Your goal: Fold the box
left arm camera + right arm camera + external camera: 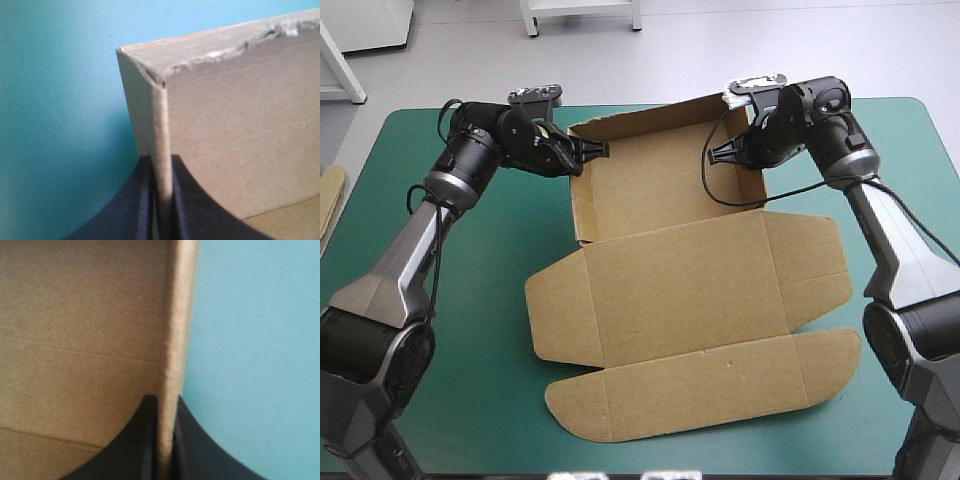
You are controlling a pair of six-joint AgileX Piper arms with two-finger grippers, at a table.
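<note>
The left hand (604, 150) clamps the left wall of the box (680, 290), the right hand (713, 153) its right wall, near the far edge of the bench (470, 380).

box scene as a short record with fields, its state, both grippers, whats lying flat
box: brown board, far part raised into an open tray on the teal-green table
left gripper: shut on the tray's left wall
right gripper: shut on the tray's right wall
lying flat: lid and its flaps, toward the table's near edge
</note>
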